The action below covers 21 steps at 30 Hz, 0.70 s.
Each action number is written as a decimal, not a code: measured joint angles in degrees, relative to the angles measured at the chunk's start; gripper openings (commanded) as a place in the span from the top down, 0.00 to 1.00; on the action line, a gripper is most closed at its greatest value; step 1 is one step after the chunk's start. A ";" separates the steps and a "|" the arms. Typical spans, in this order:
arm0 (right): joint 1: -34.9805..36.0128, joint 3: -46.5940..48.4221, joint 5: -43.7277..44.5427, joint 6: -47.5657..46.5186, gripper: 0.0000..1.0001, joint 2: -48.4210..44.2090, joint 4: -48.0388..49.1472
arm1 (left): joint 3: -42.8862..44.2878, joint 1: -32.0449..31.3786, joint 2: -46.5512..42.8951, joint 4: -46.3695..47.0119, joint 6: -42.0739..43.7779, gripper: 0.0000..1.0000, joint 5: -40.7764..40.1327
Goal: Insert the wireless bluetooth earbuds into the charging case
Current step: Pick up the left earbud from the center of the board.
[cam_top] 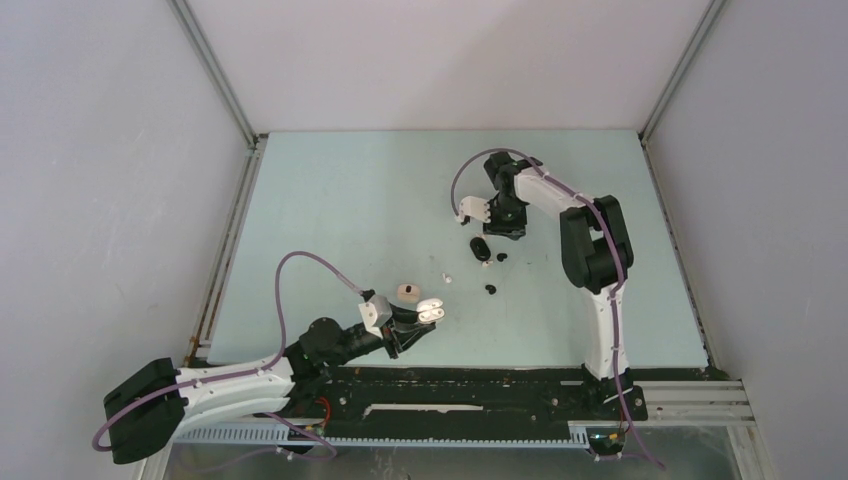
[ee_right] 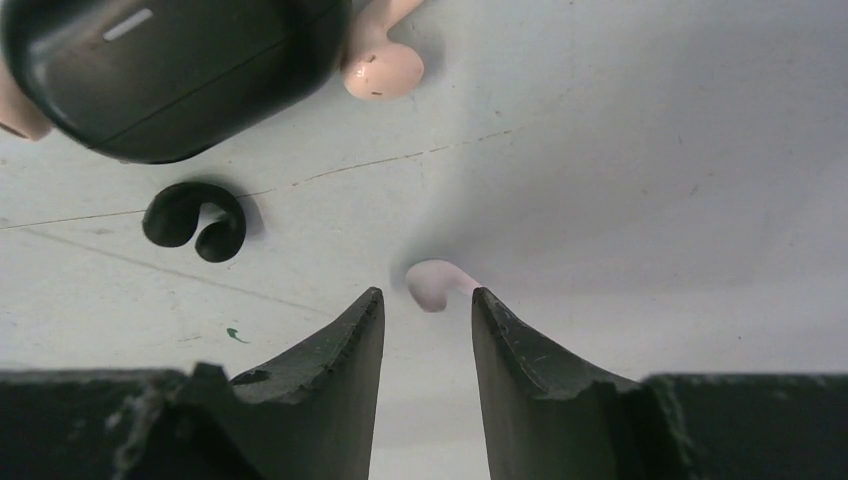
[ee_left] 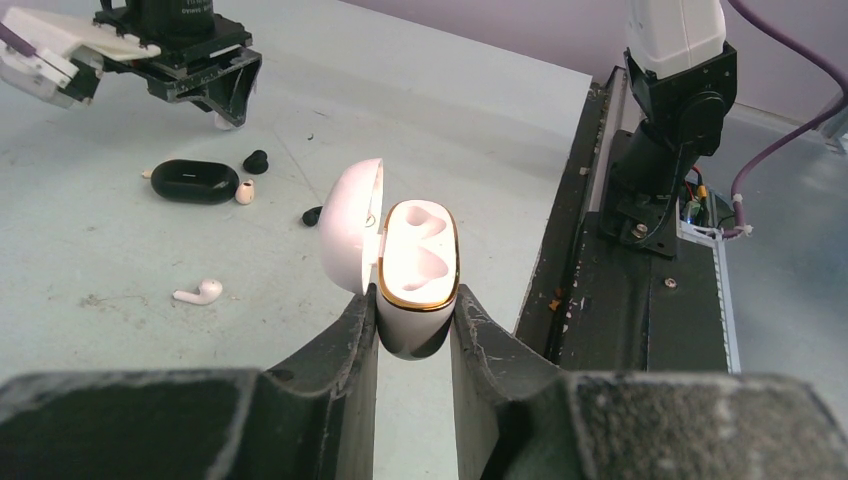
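- Top view: my left hand (cam_top: 418, 322) is clenched on the glossy white oval charging case with a gold rim (cam_top: 430, 311), held well above the near part of the pale blue desk (cam_top: 330, 200). My right hand (cam_top: 503, 232) hangs well apart from it, farther out, just beside the matte black pill-shaped case (cam_top: 479, 247).
- Left wrist view: my fingers pinch the base of the white case. Its lid is swung open to the left and both wells are empty. A white stemmed earbud (ee_left: 200, 292) lies on the desk ahead and left of this hand, but this hand is occupied.
- Right wrist view: my right hand is released, jaws parted and holding nothing. A small pale pebble-like earbud (ee_right: 435, 283) lies on the desk just beyond the fingertips, in line with the gap, its tail reaching the right finger. Its long axis runs finger to finger, so closing would pinch it end to end. I judge this is the arm to lift it and carry it back toward the open case.
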 measured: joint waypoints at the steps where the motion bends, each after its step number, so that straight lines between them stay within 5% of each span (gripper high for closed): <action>1: 0.00 0.07 0.35 -0.31 0.61 0.33 0.00 | 0.00 0.00 0.00 0.00 0.00 0.99 0.02; 21: 0.11 6.05 1.20 0.15 0.86 5.42 -4.02 | 0.00 0.00 0.20 0.04 0.02 0.99 -0.02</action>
